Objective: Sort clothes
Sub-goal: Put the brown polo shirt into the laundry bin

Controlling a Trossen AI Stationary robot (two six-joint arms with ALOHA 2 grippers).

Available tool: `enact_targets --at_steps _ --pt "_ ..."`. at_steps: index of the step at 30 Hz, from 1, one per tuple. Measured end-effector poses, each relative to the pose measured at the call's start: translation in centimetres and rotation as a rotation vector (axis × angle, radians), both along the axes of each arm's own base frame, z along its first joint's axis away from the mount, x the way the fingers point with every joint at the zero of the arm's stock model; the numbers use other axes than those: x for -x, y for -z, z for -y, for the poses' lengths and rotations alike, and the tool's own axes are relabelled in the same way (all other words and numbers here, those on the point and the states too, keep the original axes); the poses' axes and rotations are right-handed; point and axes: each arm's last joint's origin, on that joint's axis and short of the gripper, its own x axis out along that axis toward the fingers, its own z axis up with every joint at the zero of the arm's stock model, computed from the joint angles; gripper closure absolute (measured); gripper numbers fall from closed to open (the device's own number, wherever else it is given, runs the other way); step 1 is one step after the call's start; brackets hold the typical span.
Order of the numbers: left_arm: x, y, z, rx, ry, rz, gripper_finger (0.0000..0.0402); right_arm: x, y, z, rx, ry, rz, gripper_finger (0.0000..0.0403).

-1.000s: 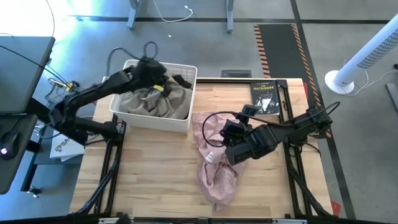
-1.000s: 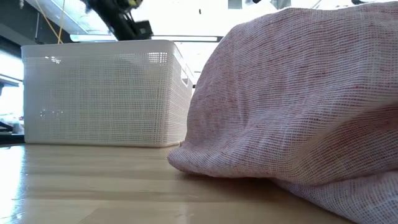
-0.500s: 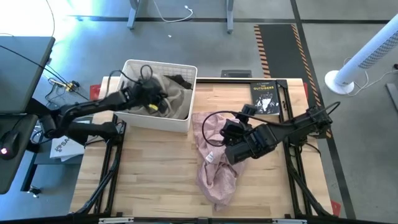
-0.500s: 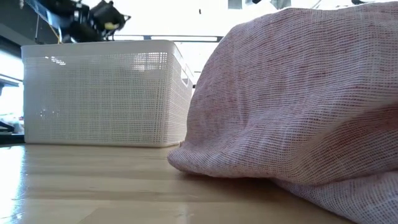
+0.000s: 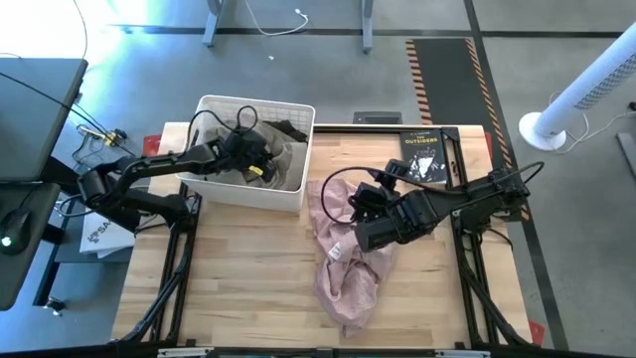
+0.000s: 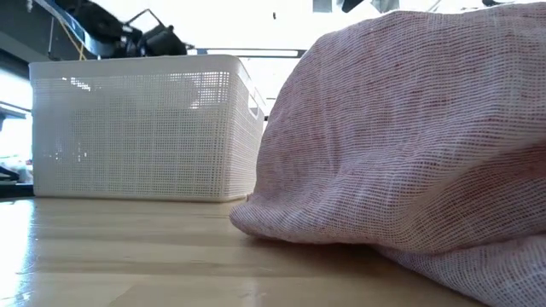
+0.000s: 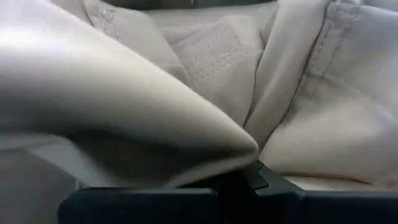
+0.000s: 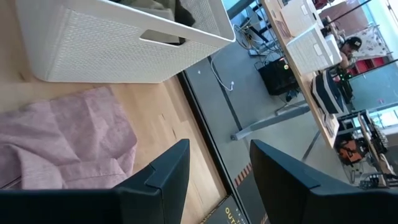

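On the bench (image 5: 229, 288), the light pink garment (image 5: 343, 268) lies mid-table beneath the right gripper (image 5: 360, 204), jaws parted and empty. In the basket (image 5: 288, 194) far left, the left gripper (image 5: 260, 159) is clenched on the khaki garment (image 7: 205, 81); letting it go there seems next.

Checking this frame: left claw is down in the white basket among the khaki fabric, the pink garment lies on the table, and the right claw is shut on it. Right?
Not quite. The right claw is open and holds nothing; the right wrist view shows a clear gap between its fingers. The rest stands: the high view shows the left claw in the white basket among the khaki fabric, and the pink garment on the table.
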Motion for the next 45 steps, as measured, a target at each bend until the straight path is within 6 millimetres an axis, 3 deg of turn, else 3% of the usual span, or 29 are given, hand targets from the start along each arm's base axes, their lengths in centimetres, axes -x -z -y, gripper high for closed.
enact_targets --at_steps 6,12,16,21,27,34,39,45 --pt "0.7 -6.5 2.1 -0.173 -0.020 0.144 0.0401 0.0 0.0 -0.2 -0.007 -0.006 0.006 0.0238" --pt "0.9 -9.4 4.7 -0.234 0.077 0.335 0.0401 -0.1 0.0 -0.4 -0.018 -0.011 0.025 0.0238" --pt "-0.3 -8.6 4.9 -0.228 0.105 0.307 0.0401 -0.2 0.0 -0.5 -0.020 -0.012 0.031 0.0238" --pt "-2.3 -6.0 4.1 -0.187 0.096 0.188 0.0401 -0.2 0.0 -0.4 -0.019 -0.010 0.030 0.0238" --pt "-4.0 -1.7 1.8 -0.112 0.046 0.008 0.0401 -0.2 0.0 -0.3 -0.018 -0.012 0.027 0.0238" --pt "-4.2 2.5 -0.9 -0.005 0.015 -0.142 0.0401 -0.2 0.0 -0.3 -0.017 -0.012 0.027 0.0238" --pt "-4.0 1.2 -0.3 -0.109 -0.002 -0.149 0.0401 -0.2 0.0 -0.3 -0.017 -0.012 0.026 0.0238" --pt "-1.7 -4.8 2.2 -0.242 0.009 0.045 0.0401 -0.2 0.0 -0.3 -0.020 -0.009 0.031 0.0238"
